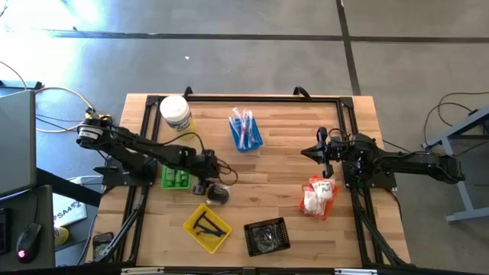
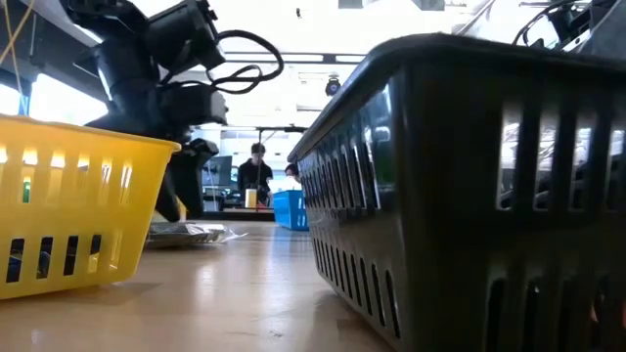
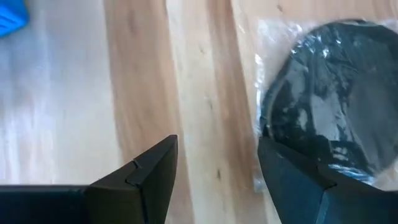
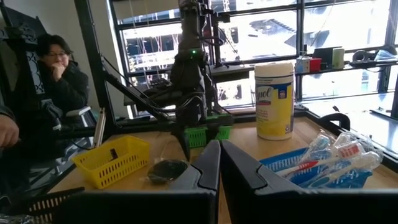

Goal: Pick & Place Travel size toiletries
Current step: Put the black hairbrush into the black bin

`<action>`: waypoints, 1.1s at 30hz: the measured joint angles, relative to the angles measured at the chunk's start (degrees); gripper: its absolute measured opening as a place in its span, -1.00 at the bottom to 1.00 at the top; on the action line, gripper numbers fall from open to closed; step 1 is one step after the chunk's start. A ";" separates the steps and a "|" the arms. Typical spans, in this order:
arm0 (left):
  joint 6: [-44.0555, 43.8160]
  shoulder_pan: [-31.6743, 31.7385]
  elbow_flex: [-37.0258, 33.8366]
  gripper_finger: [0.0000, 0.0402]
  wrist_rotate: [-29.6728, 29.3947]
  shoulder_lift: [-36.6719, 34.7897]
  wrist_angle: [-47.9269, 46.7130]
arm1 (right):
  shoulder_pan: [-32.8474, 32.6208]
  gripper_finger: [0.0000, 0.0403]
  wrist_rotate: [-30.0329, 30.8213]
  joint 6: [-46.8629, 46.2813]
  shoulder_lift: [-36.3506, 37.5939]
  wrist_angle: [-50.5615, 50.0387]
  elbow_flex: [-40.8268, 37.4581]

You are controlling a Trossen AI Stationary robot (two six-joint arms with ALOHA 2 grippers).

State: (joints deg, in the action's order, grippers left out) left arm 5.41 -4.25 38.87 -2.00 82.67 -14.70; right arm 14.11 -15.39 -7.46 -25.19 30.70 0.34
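A dark round item in a clear wrapper (image 3: pixel 329 93) lies flat on the wooden table (image 1: pixel 275 172), between the green tray (image 1: pixel 176 179) and the yellow tray (image 1: pixel 206 227). My left gripper (image 3: pixel 217 142) slants down beside it, open, with bare table between its fingers. One finger (image 3: pixel 292 180) stands at the wrapper's near edge. My right gripper (image 4: pixel 219 162) waits shut and level at the table's right side (image 1: pixel 313 150), holding nothing. Toothbrushes in clear wrappers (image 4: pixel 339 155) lie in the blue tray (image 1: pixel 246 130). White sachets (image 1: pixel 315 200) fill the orange tray (image 1: pixel 330 205). My left gripper comes slanting down from the table's left, and one finger (image 3: pixel 292 180) covers the wrapper's edge (image 3: pixel 261 134). I cannot tell whether it touches the wrapper. The item lies flat on the table, outside the gap between the fingers.
A white tub with a yellow label (image 1: pixel 175 113) stands at the far left. A black tray (image 1: pixel 266 235) sits at the near edge beside the yellow one, which holds dark pieces (image 1: pixel 205 224). A person (image 4: pixel 59 68) sits beyond the table, with a hand (image 4: pixel 6 130) at the side.
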 joint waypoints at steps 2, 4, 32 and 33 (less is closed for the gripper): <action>0.04 0.99 0.05 0.08 1.77 0.00 -0.08 | 0.00 -0.98 0.03 -0.02 0.00 -0.02 -0.02; 0.13 2.10 1.10 0.08 5.74 0.00 -3.12 | 0.00 -0.98 -0.11 -0.02 0.00 -0.02 -0.02; 10.98 -1.92 4.66 0.08 6.49 6.62 -12.23 | 0.01 -0.98 -0.03 -0.04 -0.26 -0.07 -0.02; 11.11 -1.92 4.63 0.08 5.76 6.63 -11.61 | 0.00 -0.98 -0.03 -0.04 -0.26 -0.05 0.00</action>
State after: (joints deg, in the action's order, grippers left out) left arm 16.52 -6.17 43.51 3.76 89.31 -26.31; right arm 14.11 -15.42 -7.51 -25.45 30.65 0.34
